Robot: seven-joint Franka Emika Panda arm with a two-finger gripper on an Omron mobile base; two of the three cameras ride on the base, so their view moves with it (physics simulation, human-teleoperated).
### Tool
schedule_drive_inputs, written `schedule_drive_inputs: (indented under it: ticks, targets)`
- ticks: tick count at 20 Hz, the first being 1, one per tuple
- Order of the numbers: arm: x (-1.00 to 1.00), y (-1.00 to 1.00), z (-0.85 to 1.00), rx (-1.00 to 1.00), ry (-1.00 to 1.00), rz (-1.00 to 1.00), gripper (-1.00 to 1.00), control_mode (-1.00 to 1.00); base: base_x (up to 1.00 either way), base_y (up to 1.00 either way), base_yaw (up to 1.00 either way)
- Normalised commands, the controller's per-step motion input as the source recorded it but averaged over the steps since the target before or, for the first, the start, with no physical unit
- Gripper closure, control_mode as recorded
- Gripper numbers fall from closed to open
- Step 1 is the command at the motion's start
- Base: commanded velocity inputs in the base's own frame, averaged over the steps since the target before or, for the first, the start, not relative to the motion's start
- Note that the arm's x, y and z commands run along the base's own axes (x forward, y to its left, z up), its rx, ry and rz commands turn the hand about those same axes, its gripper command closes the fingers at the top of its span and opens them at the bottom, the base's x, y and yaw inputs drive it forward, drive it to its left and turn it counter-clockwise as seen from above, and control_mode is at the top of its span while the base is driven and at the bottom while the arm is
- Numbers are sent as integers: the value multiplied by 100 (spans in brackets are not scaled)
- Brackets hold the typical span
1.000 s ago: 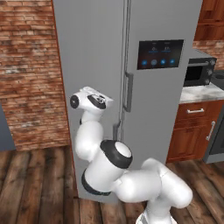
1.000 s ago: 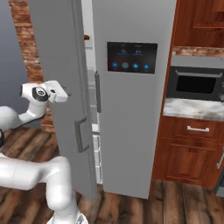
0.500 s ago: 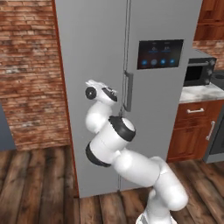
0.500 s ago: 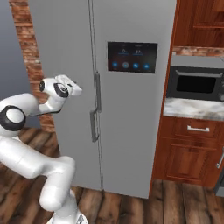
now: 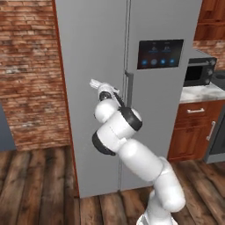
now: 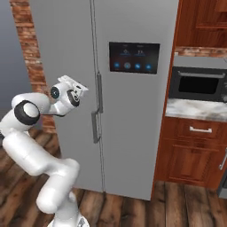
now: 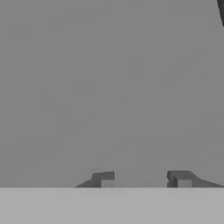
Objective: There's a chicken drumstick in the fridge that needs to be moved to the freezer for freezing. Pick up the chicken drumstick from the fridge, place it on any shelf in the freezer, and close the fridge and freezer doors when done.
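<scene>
Chicken drumstick: you cannot tell where it lies; both doors of the grey unit stand shut in front of the compartments.

LEFT BASE VIEW
- Freezer door [image 5: 88, 52]: narrower, plain grey, shut flush with its neighbour.
- Fridge door [image 5: 162, 110]: wider, shut, with a dark screen [image 5: 160, 53] showing blue icons.
- Gripper [image 5: 94, 83]: up against the face of the freezer door at mid height, just beside the seam between the doors; you cannot tell the jaws' state from here.
- Brick wall [image 5: 26, 66]: to the left of the unit.
- Table [image 5: 200, 92]: pale stone top to the right, carrying a dark microwave [image 5: 200, 72], with a red-brown cabinet [image 5: 193, 132] below.
- Floor [image 5: 35, 184]: dark wood planks.

RIGHT BASE VIEW
- Freezer door [image 6: 66, 40]: shut, with a vertical bar handle [image 6: 94, 127] by the seam.
- Fridge door [image 6: 133, 133]: shut; screen [image 6: 134, 57] in its upper half.
- Gripper [image 6: 80, 87]: at the freezer door, just left of the handles, wrist reaching in from the left.
- Microwave [image 6: 199, 86]: above the table [image 6: 195, 108] and cabinet [image 6: 195, 150].

HAND VIEW
- Surface ahead: flat plain grey panel [image 7: 109, 87], close to the camera.
- Gripper [image 7: 142, 178]: jaws apart, a clear gap between the two dark fingertips [image 7: 103, 176], nothing between them.
</scene>
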Motion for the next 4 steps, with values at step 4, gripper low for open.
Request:
schedule_drive_inputs:
  ticks: [4]
  targets:
    - [17, -20, 3, 4, 0, 7, -100, -100, 0, 0, 0]
